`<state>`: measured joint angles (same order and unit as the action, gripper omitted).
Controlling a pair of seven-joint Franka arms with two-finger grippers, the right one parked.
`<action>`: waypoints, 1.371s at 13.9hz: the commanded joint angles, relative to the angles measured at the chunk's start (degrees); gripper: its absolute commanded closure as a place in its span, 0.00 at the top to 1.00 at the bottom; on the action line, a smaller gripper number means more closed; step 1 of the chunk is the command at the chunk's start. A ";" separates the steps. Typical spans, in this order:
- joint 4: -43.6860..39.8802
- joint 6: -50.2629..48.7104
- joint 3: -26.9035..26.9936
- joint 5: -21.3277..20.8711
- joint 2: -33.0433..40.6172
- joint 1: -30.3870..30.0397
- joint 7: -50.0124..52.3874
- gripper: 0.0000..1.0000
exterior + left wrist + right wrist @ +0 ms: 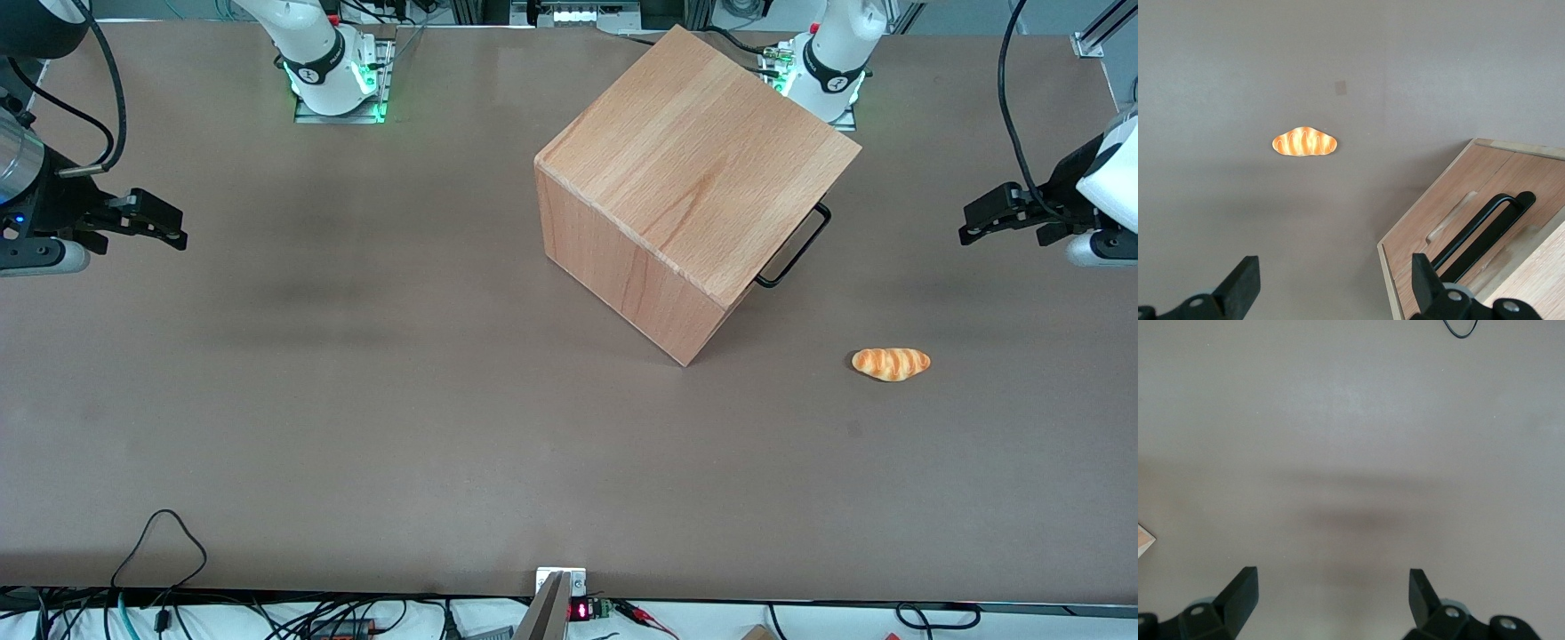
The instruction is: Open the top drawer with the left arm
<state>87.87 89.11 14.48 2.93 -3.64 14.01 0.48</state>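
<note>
The big wooden cube casing (698,169) stands mid-table, turned at an angle. The top drawer (1441,220) shows its flat beech front panel in the left wrist view, flush with the casing. Its thin black bar handle (1488,227) sticks out from that panel; in the front view only the handle (796,247) shows. My left arm's gripper (971,233) hovers above the table toward the working arm's end, well apart from the handle. The gripper (1335,273) is open, with only bare table between its fingers (1241,283).
A small orange bread roll (891,364) lies on the brown table (356,400), nearer the front camera than the gripper; it also shows as the roll (1305,142). Arm bases (338,71) stand at the table's back edge. Cables (160,542) lie along the front edge.
</note>
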 commanded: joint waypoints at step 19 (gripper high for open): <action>6.07 3.17 -0.60 4.61 -2.16 0.84 -3.03 1.00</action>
<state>90.86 90.41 13.69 5.05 -6.23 14.42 -1.23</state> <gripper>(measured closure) 0.000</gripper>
